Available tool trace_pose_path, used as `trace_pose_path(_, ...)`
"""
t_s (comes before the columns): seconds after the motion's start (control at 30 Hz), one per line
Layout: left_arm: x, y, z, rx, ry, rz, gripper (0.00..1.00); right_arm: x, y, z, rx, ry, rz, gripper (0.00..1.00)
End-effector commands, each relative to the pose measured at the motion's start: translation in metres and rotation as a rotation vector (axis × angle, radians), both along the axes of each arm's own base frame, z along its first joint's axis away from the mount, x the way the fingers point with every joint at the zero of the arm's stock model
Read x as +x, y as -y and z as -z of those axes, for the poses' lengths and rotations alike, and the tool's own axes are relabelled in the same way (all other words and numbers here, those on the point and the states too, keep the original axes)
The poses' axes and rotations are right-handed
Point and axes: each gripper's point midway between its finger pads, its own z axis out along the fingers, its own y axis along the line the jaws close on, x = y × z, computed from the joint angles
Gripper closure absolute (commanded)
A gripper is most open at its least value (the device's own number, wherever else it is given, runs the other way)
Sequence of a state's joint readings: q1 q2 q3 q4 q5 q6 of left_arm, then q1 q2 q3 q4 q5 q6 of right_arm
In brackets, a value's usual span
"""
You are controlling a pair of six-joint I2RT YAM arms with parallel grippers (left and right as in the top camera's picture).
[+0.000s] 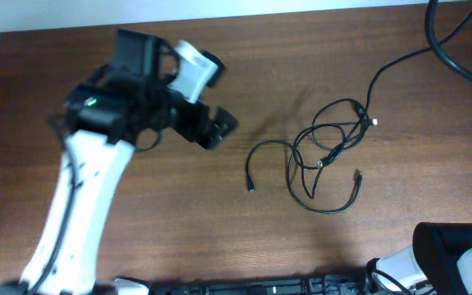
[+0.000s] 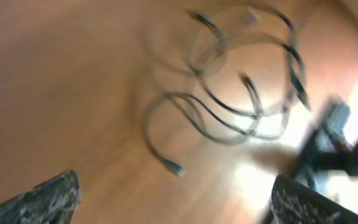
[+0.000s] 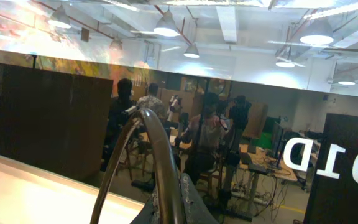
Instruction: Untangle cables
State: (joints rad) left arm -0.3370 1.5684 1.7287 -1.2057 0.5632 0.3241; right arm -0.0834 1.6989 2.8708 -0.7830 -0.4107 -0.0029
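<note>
The cables (image 1: 328,154) lie as a loose tangle of thin black loops on the wooden table (image 1: 318,49), right of centre, with a free plug end (image 1: 251,188) trailing left. In the left wrist view the cables (image 2: 235,93) show blurred ahead of the gripper. My left gripper (image 1: 218,131) hovers left of the tangle, apart from it. It is open, its fingers (image 2: 48,199) stand wide and nothing is between them. My right gripper (image 3: 182,202) is shut on a black cable, pointing away from the table toward the room. The right arm (image 1: 453,258) sits at the bottom right corner.
A thick black wire (image 1: 457,61) curves across the table's top right corner, and a thin lead (image 1: 400,59) runs from the tangle up toward it. A dark strip (image 1: 260,288) lines the table's front edge. A thick black wire (image 3: 160,155) arcs before the right wrist camera.
</note>
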Motion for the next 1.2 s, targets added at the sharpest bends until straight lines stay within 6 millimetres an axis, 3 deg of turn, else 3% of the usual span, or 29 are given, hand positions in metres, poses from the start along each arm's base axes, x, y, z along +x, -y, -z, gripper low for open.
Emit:
trace_pose_path(0.0,-0.039,0.056,0.016,-0.074,0.096,0.49,0.01,-0.006,-0.003,-0.004,0.008,0.01,-0.014,0.96)
trace_pose_path(0.07,-0.046,0.07,0.041,-0.009,0.129,0.627,0.01,-0.005,-0.003,-0.003,0.008,0.005,-0.014,0.96)
trace_pose_path(0.2,-0.044,0.093,0.082,0.06,0.094,0.707,0.01,-0.004,-0.002,0.0,0.009,-0.006,-0.013,0.96)
trace_pose_path(0.33,-0.044,0.114,0.109,0.059,0.067,0.752,0.01,-0.004,-0.002,0.001,0.01,-0.012,-0.013,0.96)
trace_pose_path(0.43,-0.056,0.127,0.128,0.065,0.078,0.858,0.01,-0.004,-0.002,0.001,0.009,-0.012,-0.013,0.96)
trace_pose_path(0.53,-0.062,0.141,0.14,0.066,0.084,0.904,0.01,-0.003,-0.002,0.002,0.01,-0.015,-0.013,0.96)
trace_pose_path(0.7,-0.068,0.163,0.141,0.037,0.139,0.946,0.01,-0.003,-0.002,0.004,0.01,-0.023,-0.012,0.96)
trace_pose_path(0.77,-0.069,0.17,0.14,0.026,0.166,0.958,0.17,-0.003,-0.002,0.003,0.012,-0.022,-0.008,0.96)
trace_pose_path(0.8,-0.07,0.171,0.14,0.025,0.168,0.961,0.39,-0.003,-0.002,0.004,0.011,-0.023,-0.008,0.96)
trace_pose_path(0.87,-0.072,0.173,0.139,0.024,0.171,0.967,0.66,-0.003,-0.002,0.004,0.012,-0.023,-0.009,0.96)
trace_pose_path(0.93,-0.072,0.173,0.14,0.024,0.17,0.966,0.73,-0.003,-0.002,0.004,0.012,-0.023,-0.009,0.96)
trace_pose_path(1.07,-0.072,0.173,0.139,0.023,0.17,0.966,1.0,-0.002,-0.002,0.004,0.012,-0.026,-0.009,0.96)
trace_pose_path(1.17,-0.072,0.173,0.138,0.023,0.156,0.947,1.0,-0.002,-0.002,0.005,0.012,-0.031,-0.009,0.96)
